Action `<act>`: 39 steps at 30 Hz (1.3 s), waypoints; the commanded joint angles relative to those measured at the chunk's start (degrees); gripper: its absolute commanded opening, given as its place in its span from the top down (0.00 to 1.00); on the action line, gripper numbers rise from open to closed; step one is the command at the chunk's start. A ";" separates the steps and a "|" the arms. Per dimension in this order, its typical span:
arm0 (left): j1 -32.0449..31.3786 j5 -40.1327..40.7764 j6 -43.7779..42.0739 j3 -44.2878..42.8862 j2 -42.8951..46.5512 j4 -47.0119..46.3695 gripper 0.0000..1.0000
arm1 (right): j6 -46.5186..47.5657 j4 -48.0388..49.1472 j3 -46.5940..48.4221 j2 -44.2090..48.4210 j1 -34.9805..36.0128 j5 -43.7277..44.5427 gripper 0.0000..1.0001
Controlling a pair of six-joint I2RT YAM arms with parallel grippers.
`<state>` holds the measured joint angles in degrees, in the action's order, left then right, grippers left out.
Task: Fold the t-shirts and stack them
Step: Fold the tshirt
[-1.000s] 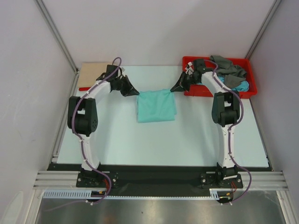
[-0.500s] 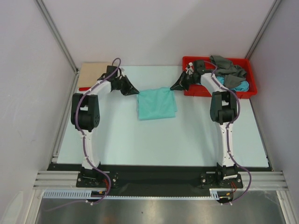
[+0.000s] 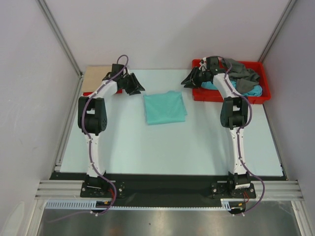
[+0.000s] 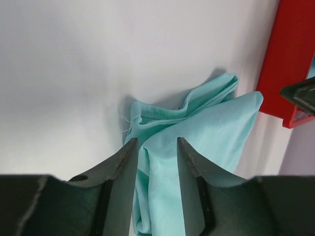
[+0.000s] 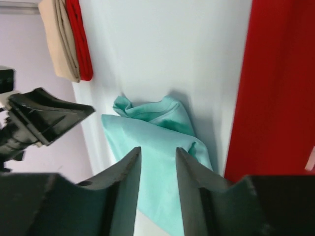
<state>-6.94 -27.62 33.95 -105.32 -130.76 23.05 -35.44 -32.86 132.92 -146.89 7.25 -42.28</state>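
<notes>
My left gripper (image 3: 138, 88) hung just off the far left corner of the folded mint-green cloth t-shirt (image 3: 165, 108), clear of it. Its two black fingers (image 4: 123, 162) were parted by a narrow gap, with nothing between them. My right gripper (image 3: 186, 81) hovered off the shirt's far right corner, also apart from it, parted and empty. My left arm (image 3: 91, 123) and right arm (image 3: 236, 115) reached forward on either side of the shirt, wrists bent inward toward it.

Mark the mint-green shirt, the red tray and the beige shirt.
mint-green shirt (image 3: 165, 108), top external view, middle of the folded cloth.
red tray (image 3: 206, 96), top external view, its near wall.
beige shirt (image 3: 93, 78), top external view, its bare left part.
</notes>
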 commanded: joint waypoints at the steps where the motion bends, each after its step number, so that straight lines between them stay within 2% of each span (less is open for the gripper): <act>1: -0.09 4.32 -7.23 -2.36 6.47 2.00 0.56 | 5.71 -7.90 6.03 1.51 -1.36 5.01 0.59; 5: -1.76 3.89 -9.25 1.51 11.75 3.58 0.55 | 8.10 -8.19 -1.69 7.22 0.04 4.14 0.60; 10: -5.45 -0.76 -7.59 9.42 16.32 -0.36 0.55 | 10.04 -4.15 -8.81 12.24 3.73 3.00 0.66; 13: -8.17 -5.50 -5.31 13.46 15.80 -4.49 0.58 | 8.82 -2.74 -10.14 11.37 4.97 1.25 0.77; 14: -8.70 -6.56 -2.78 14.43 15.54 -7.29 0.60 | 7.42 -0.91 -11.18 11.19 5.32 0.72 0.85; 17: -10.02 -10.09 0.05 17.77 13.96 -14.06 0.65 | 4.42 3.32 -13.56 10.57 5.76 -1.22 0.95; 20: -10.02 -11.67 1.72 17.60 11.15 -17.84 0.68 | 0.82 9.47 -15.32 9.44 6.03 -2.19 0.98; 27: -8.53 -12.64 5.94 14.45 3.07 -27.79 0.70 | -6.82 20.81 -13.57 2.94 5.94 -3.16 0.99; 36: -5.46 -12.46 13.23 7.86 -6.52 -35.70 0.71 | -10.35 24.68 -4.26 -4.98 5.15 -1.05 0.99; 39: -4.23 -12.38 17.54 6.80 -9.07 -39.92 0.71 | -10.88 22.76 1.78 -6.91 4.01 -0.78 0.98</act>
<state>-12.91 -39.92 46.76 -95.18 -138.37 -9.43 -44.16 -11.09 127.46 -152.48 13.28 -44.14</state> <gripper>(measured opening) 0.288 0.020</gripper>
